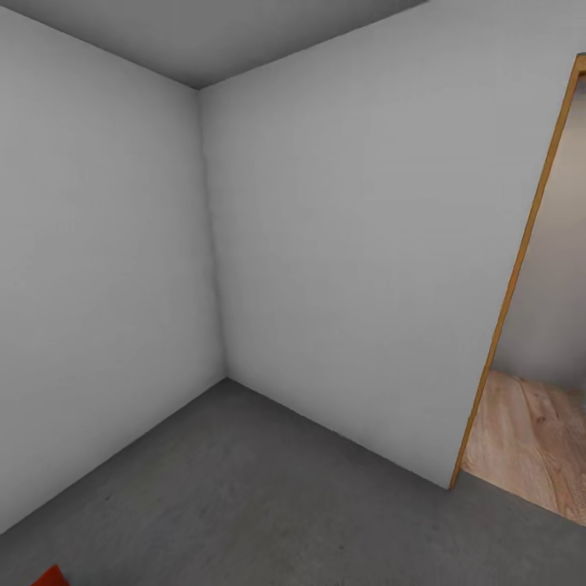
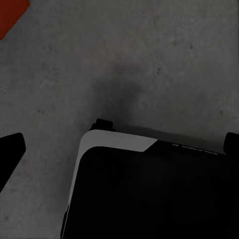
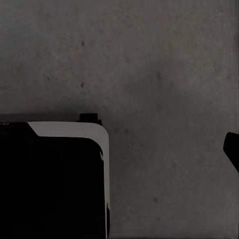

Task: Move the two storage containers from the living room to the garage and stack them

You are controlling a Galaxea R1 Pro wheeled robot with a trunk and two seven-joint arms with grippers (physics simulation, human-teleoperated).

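Note:
A corner of one orange-red storage container (image 1: 50,576) pokes into the head view at the bottom left, resting on the garage's dark grey concrete floor (image 1: 268,505). The same orange-red storage container (image 2: 10,15) shows as a corner in the left wrist view, well away from the fingers. My left gripper (image 2: 119,144) hangs open above the floor, its dark fingertips (image 2: 10,149) wide apart and holding nothing. My right gripper (image 3: 119,149) also looks open and empty; one fingertip (image 3: 233,149) shows at the frame edge, and the other is lost against the dark base.
Two plain white-grey walls meet in a corner (image 1: 213,268) ahead. At the right, a wood-framed doorway (image 1: 513,285) opens onto light wood-plank flooring (image 1: 537,439). My black-and-white base (image 2: 149,194) sits under both wrists, also seen as the base (image 3: 50,184) in the right wrist view.

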